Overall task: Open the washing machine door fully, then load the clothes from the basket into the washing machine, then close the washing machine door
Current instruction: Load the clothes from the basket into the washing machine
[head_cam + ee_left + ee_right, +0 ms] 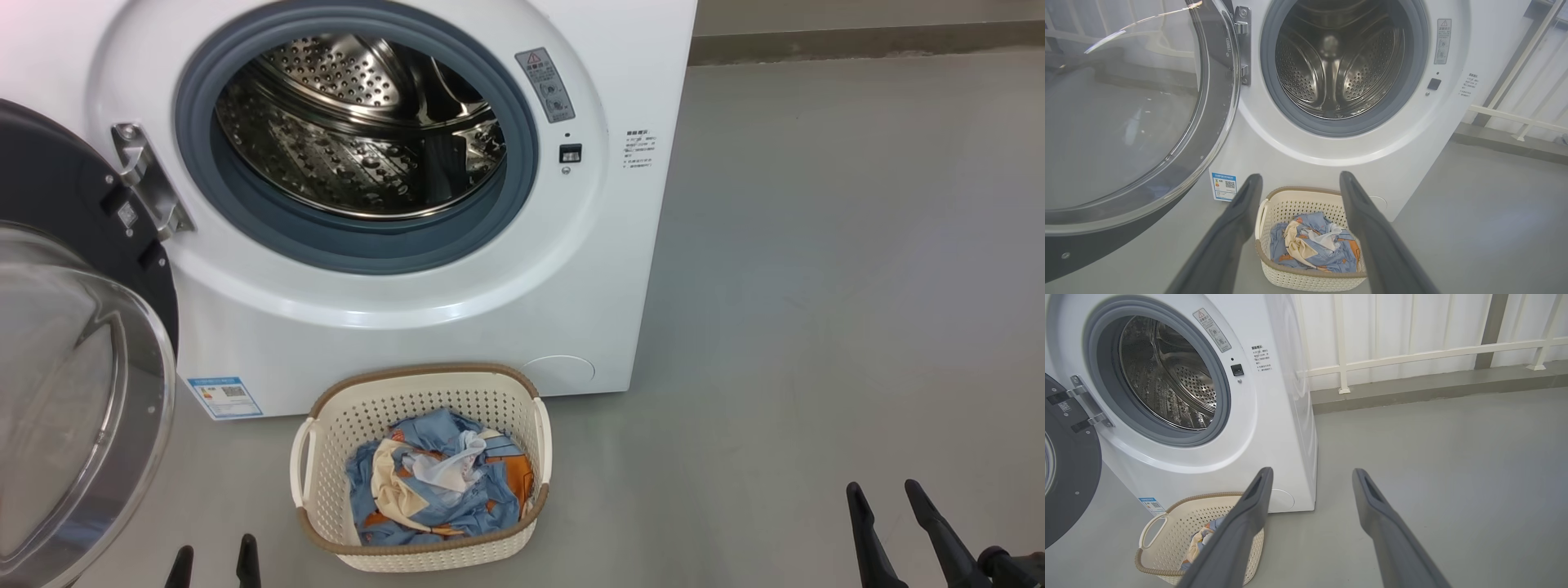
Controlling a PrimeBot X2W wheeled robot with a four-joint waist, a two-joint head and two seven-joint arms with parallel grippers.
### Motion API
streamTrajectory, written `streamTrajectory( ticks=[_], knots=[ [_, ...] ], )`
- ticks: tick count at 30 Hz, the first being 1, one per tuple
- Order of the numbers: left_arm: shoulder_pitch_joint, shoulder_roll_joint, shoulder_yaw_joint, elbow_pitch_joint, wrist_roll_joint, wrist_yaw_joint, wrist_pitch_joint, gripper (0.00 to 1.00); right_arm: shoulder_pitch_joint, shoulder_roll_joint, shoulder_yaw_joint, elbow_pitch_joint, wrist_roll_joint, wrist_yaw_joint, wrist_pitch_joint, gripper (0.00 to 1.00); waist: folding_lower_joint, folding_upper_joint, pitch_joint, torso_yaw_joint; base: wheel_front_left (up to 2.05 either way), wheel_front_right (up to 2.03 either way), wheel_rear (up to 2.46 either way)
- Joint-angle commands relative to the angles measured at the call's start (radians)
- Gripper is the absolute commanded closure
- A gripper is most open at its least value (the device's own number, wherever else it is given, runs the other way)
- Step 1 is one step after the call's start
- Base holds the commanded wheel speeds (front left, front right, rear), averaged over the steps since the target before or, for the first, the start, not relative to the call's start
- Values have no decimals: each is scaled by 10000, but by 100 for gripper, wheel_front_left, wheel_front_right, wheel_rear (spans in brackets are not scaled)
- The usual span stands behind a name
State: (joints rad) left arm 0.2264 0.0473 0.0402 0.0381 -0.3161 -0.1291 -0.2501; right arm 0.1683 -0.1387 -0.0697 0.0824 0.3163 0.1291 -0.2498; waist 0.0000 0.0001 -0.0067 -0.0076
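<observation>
The floor (816, 286) is grey and smooth. A white fence (1412, 355) runs along the wall at its far edge. The washing machine (457, 327) is a big white box that stands on this floor. Its round door (65, 351) hangs wide open on my left side, on a shiny metal hinge (147, 184). The door has a black rim and a clear glass bowl. I can look right into the steel drum (359, 131) with all its little holes. A grey rubber ring (359, 245) goes around it.

The basket (424, 400) sits on the floor just in front of the machine's bottom edge, near a blue sticker (224, 398). The clothes (441, 482) lie bunched up inside it: blue cloth with orange bits, and some cream and white.

My left gripper (215, 549) is down low near the basket's left side, not touching it. My right gripper (883, 486) is well apart from the basket, over bare floor. The fingers on both are spread wide and hold nothing.
</observation>
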Motion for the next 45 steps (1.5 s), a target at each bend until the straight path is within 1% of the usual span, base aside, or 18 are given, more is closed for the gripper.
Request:
streamTrajectory(
  ticks=[1, 8, 24, 45],
  knots=[
    [-201, 30, 351, -189, -8, -15, -116, 0, -126, -188, 275, -203, -32, 16, -120, 0, 0, -1, 3, 3, 0, 0, 0],
    [-208, 30, 335, -71, -11, -15, -116, 0, -121, -184, 277, -206, -17, 16, -120, 0, 0, -1, 16, 14, 41, -41, 0],
    [-243, 30, 315, -217, 134, -15, -116, 0, -136, -192, 258, -237, -9, 16, -120, 0, 0, -1, 132, 43, 117, -117, 0],
    [-213, 30, 163, -248, -108, -15, -116, 0, -238, -168, 332, -246, 4, 16, -120, 0, 0, -1, 372, -31, 6, -6, 0]
  ],
)
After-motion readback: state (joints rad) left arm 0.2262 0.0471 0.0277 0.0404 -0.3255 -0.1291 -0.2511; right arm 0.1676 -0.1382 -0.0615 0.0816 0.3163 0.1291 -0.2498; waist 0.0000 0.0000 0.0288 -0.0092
